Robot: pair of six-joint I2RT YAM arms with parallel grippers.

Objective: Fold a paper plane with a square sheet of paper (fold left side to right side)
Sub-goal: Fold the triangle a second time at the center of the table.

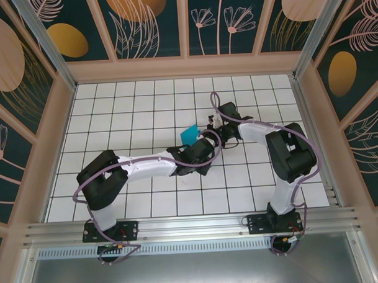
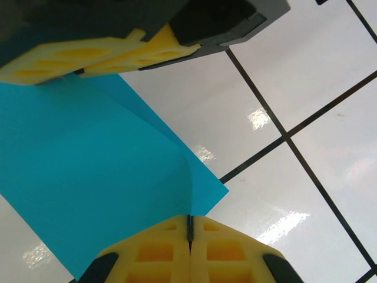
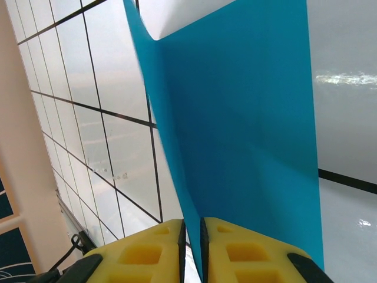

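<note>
The teal-blue square sheet of paper (image 1: pixel 190 134) is lifted off the tiled table, bent and partly upright between both grippers. In the left wrist view the sheet (image 2: pixel 88 177) curves up from the tiles. Its near edge runs into my left gripper (image 2: pixel 189 231), whose yellow fingers (image 2: pixel 235 247) are shut on it. In the right wrist view the sheet (image 3: pixel 235 118) rises as a tall curved wall from my right gripper (image 3: pixel 191 244), which is slightly open around its lower edge. The right gripper's fingers (image 2: pixel 100 56) also show at the top of the left wrist view. The paper plane is out of view.
The white tiled table (image 1: pixel 138 106) with black grid lines is ringed by a wooden frame and patterned walls (image 1: pixel 141 19). Both arms meet near the table's middle (image 1: pixel 204 141). An aluminium rail (image 1: pixel 192 225) runs along the near edge.
</note>
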